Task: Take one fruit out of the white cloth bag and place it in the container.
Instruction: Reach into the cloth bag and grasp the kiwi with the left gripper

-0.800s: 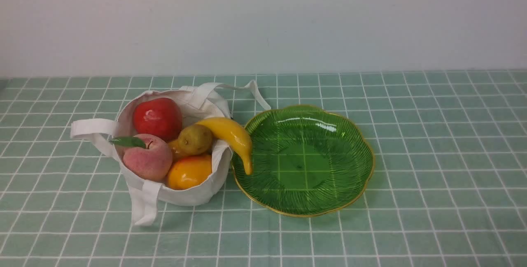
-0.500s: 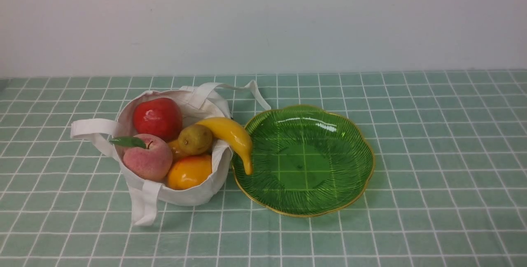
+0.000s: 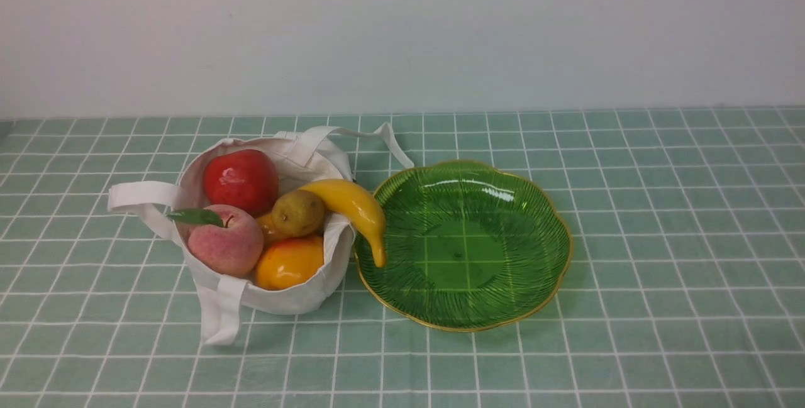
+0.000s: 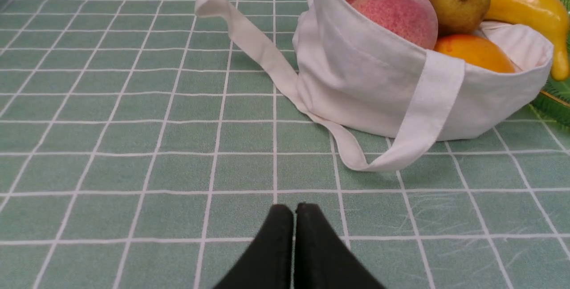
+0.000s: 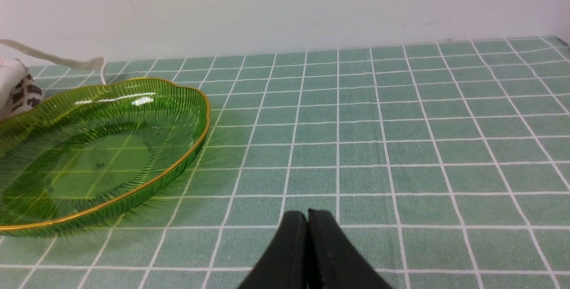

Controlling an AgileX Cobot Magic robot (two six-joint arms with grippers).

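Jaws of both arms closed, gripping nothing — open cloth right of green dish's gilt edge.

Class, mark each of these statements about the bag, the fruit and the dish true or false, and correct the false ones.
1. The bag stands left of the dish. True.
2. The kiwi lies in the dish. False: it sits among the fruit in the bag.
3. The banana reaches out over the bag's edge. True.
4. The left end effector is wide open. False: it is shut.
5. The peach has a green leaf. True.
6. The dish is opaque. False: the cloth's grid shows through it.
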